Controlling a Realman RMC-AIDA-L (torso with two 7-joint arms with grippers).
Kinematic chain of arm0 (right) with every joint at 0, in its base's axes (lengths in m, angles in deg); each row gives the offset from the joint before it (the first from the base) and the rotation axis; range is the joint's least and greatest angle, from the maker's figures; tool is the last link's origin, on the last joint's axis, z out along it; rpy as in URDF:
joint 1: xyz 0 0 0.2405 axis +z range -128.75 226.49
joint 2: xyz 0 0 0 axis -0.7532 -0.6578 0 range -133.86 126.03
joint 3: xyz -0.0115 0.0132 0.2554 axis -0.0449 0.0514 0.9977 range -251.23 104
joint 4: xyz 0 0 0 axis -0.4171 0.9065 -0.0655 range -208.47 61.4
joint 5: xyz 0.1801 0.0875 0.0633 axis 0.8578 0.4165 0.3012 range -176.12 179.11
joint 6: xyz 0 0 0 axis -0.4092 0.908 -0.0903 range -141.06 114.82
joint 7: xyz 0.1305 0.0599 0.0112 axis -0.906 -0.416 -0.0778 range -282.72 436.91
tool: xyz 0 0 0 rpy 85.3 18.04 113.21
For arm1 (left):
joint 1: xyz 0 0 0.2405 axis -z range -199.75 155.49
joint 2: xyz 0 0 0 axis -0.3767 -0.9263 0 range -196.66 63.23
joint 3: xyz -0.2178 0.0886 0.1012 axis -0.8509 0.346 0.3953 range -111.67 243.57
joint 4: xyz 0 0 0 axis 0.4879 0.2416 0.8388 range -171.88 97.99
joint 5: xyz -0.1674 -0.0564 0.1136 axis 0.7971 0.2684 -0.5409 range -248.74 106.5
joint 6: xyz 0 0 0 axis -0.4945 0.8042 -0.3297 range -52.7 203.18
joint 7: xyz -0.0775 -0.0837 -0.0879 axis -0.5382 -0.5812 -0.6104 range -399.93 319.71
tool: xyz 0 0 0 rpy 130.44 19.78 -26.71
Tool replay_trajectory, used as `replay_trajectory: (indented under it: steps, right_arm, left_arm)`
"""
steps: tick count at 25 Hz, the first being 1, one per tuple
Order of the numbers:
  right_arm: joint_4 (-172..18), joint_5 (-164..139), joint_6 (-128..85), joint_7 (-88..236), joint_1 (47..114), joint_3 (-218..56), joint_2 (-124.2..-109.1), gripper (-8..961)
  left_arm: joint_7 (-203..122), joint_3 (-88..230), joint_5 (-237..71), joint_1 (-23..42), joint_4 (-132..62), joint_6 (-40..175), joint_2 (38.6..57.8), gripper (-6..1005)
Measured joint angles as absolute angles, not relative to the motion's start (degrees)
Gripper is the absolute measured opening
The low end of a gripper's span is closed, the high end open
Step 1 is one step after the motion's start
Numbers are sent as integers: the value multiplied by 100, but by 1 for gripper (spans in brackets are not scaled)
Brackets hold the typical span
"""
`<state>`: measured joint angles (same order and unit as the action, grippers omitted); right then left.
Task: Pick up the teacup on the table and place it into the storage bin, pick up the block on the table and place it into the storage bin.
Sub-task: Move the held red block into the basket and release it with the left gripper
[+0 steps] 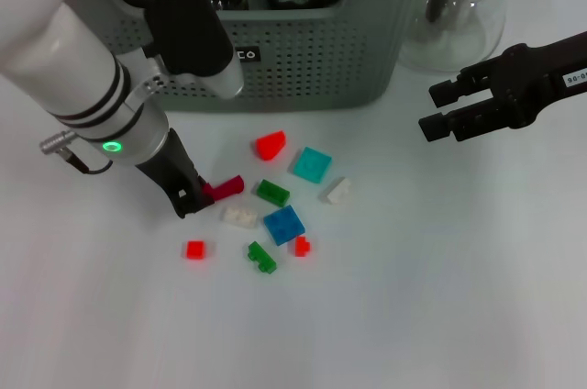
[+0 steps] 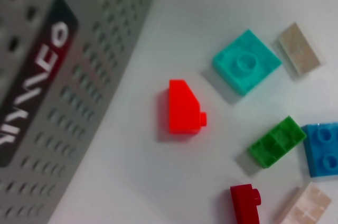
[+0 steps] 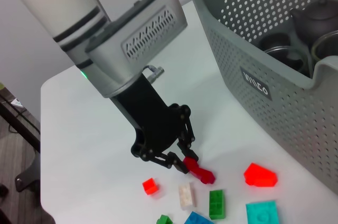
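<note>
The left tool (image 1: 204,194) sits low on the bench (image 1: 440,297), its fingers apparently pinched on the dark red block (image 1: 227,187) near the storage bin (image 1: 367,50). A straight lift should clear neighbouring bricks before carrying over the rim. The right tool (image 1: 438,109) hovers open beside the bin.

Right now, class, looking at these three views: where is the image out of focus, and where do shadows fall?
Left wrist view: the storage bin and its label look soft, while the red sloped block is crisper and has a faint shadow. Head view: the left arm's near white casing is blurred. Right wrist view: the left gripper casts a soft shadow on the table.
</note>
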<state>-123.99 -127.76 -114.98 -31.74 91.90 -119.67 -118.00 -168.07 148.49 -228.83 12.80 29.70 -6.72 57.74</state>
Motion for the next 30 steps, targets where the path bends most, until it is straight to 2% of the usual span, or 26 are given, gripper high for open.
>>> replay_trajectory:
  steps: [9, 15, 18, 25, 30]
  right_arm:
    - [-12399, -12765, -11499, -3171, 9177, -11967, -11764, 684]
    - [-12388, -12767, -11546, -3189, 9175, -11967, -11758, 684]
    - [-12379, -12764, -11553, -3178, 9169, -11967, -11756, 685]
    - [-12403, -12778, -11614, -3242, 9170, -11967, -11740, 686]
    - [-12407, -12781, -11614, -3326, 9199, -11969, -11738, 686]
  left_arm:
    - [-17315, 13528, -21739, 933, 4642, -2050, 5769, 160]
    - [-17424, 11600, -19970, 1418, 4868, -3117, 5678, 158]
    - [-17455, 11116, -19695, 1796, 4770, -2887, 5503, 157]
    - [-17562, 11352, -20239, 2731, 3311, -1094, 4790, 158]
    - [-17615, 11413, -21182, 3370, 2025, -197, 4615, 157]
